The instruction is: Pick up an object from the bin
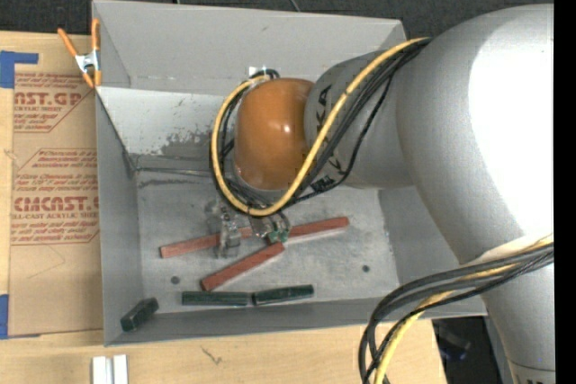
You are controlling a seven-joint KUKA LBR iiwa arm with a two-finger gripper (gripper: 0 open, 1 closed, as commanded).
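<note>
My gripper [227,229] is low in the middle of the bin, under the arm's orange cover. It sits right over a long red-brown stick [315,227] that lies across the floor from left to right, and it hides the stick's middle. A second, shorter red-brown stick [241,268] lies slanted just in front of the gripper, its upper end close to a small green piece [275,235] at the gripper's right side. I cannot make out whether anything is gripped.
Two dark green sticks [216,299] [283,292] lie end to end along the bin's near wall. A small dark green block [139,313] rests in the near left corner. The arm covers the bin's right side.
</note>
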